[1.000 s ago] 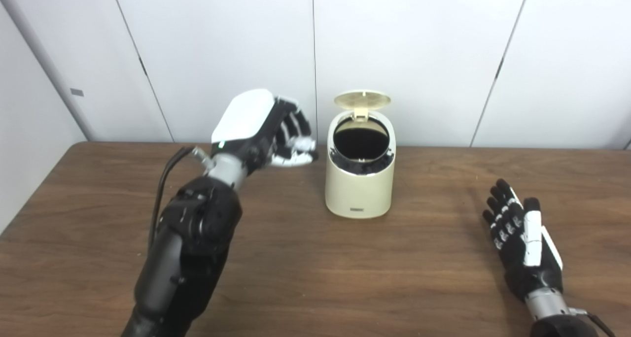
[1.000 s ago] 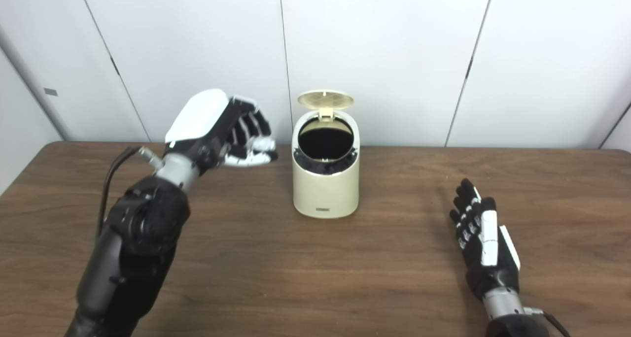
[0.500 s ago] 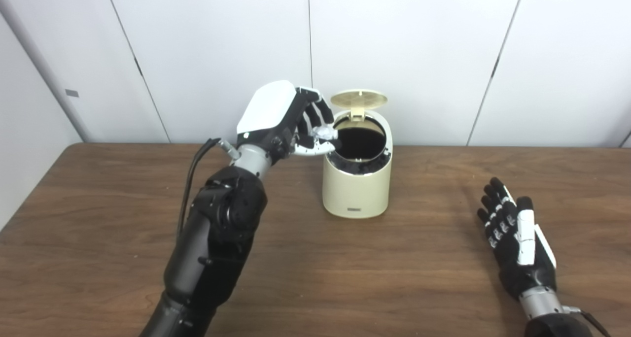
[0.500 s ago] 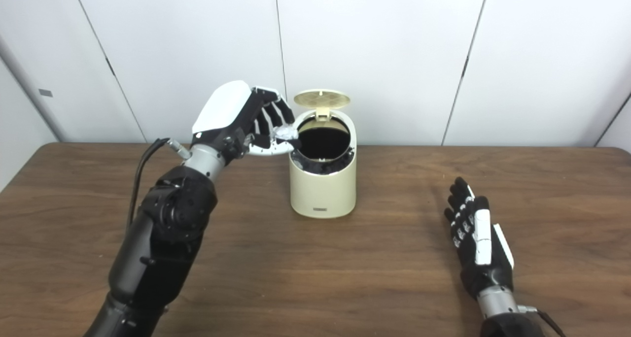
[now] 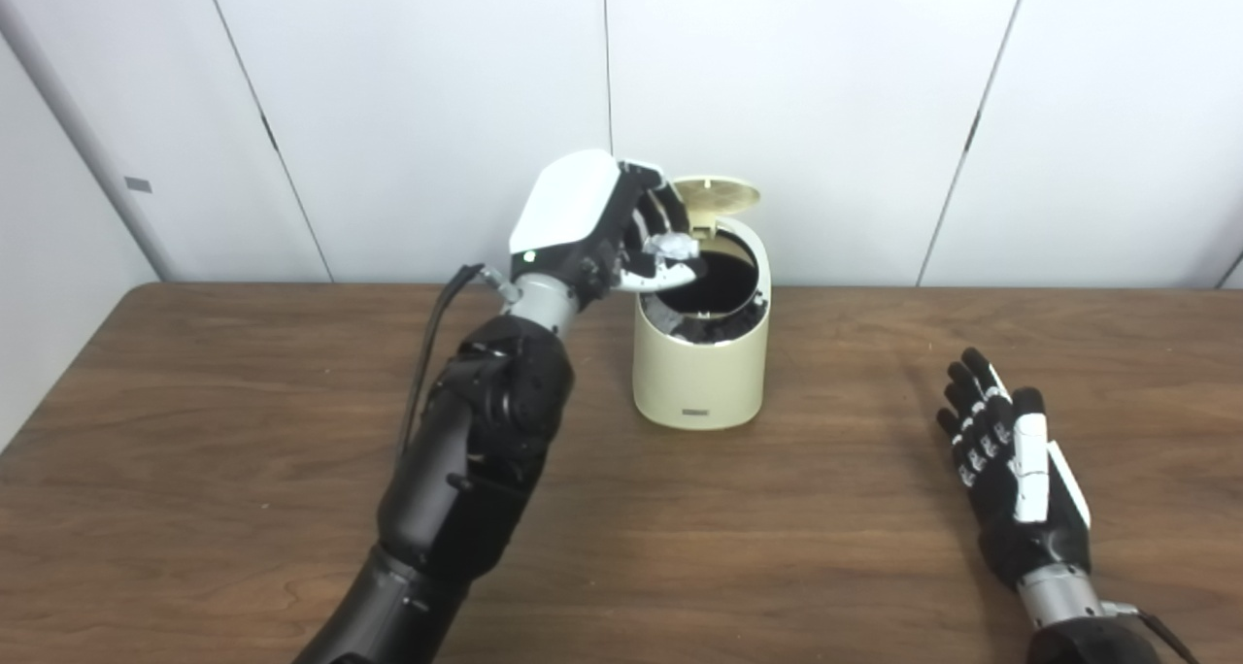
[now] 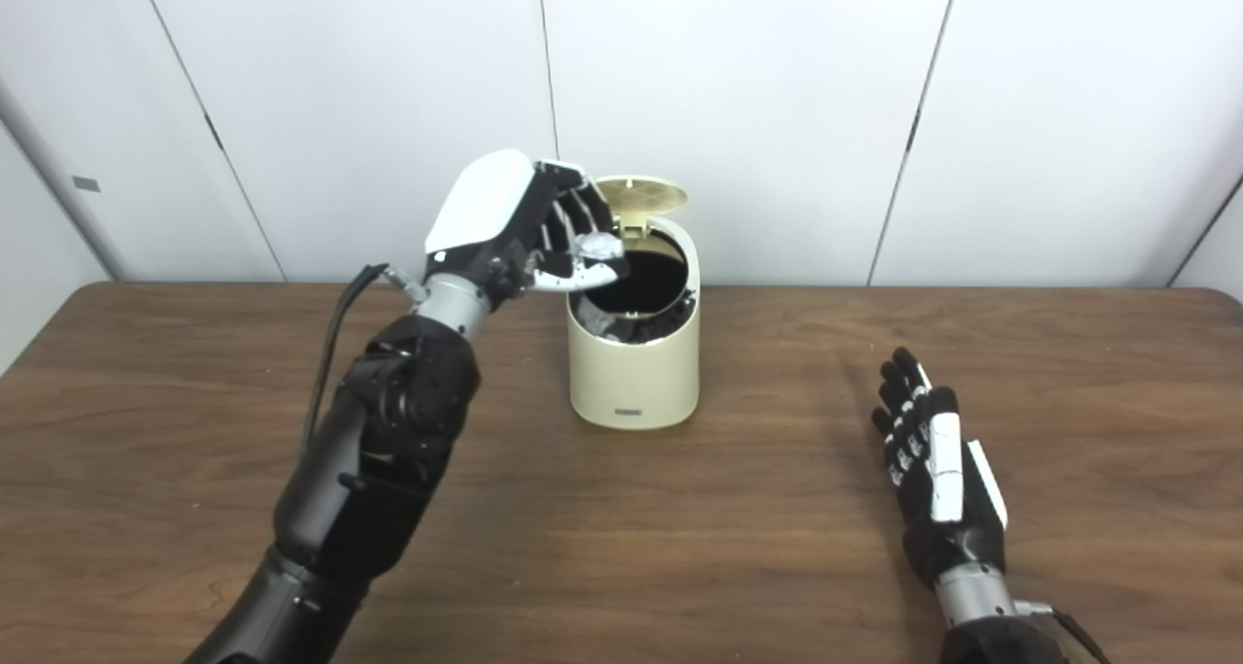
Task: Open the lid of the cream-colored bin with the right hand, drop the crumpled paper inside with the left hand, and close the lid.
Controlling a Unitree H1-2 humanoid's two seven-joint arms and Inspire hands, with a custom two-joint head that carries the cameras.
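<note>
Both views show nearly the same scene; in the right eye view the crumpled paper (image 6: 594,247) is a little clearer. The left hand (image 6: 529,227) grips it, raised over the left edge of the mouth of the cream-colored bin (image 5: 701,373), partly hiding the upright lid (image 5: 719,194). The right hand (image 5: 1010,470) lies on the table (image 5: 194,431) with fingers spread, holding nothing, well apart from the bin.

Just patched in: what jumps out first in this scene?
The left hand is raised at the open mouth of the cream bin at the table's far middle, pinching the crumpled paper over its left rim. The lid stands up behind. The right hand lies open on the table, at the near right.
</note>
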